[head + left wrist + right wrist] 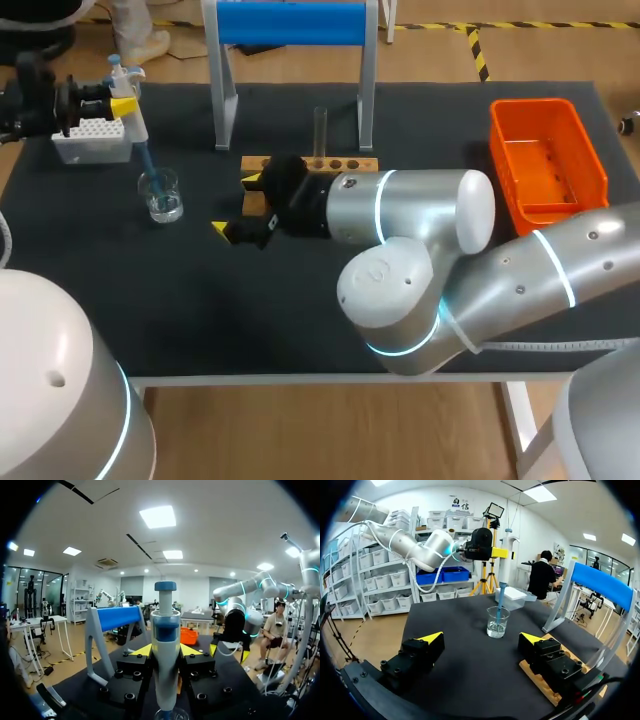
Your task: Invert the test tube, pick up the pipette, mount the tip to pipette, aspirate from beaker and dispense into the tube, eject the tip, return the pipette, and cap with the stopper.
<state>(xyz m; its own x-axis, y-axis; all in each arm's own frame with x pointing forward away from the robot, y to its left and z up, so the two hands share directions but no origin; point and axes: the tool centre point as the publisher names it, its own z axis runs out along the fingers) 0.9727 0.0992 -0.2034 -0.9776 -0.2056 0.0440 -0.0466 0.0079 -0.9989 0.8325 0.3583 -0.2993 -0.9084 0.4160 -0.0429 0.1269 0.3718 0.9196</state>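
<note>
The left hand (pixel 122 101) is gripping the pipette (pixel 134 113), its tip (pixel 147 162) dipping into the beaker (pixel 161 196) at far left; a crooked lift would be dragging the beaker over; the right hand (pixel 235 204) is hovering open near the rack (pixel 352 163).

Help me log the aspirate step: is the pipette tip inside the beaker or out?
Inside. The blue tip passes below the rim of the beaker into the clear liquid, with the left claw holding the pipette upright.
</note>
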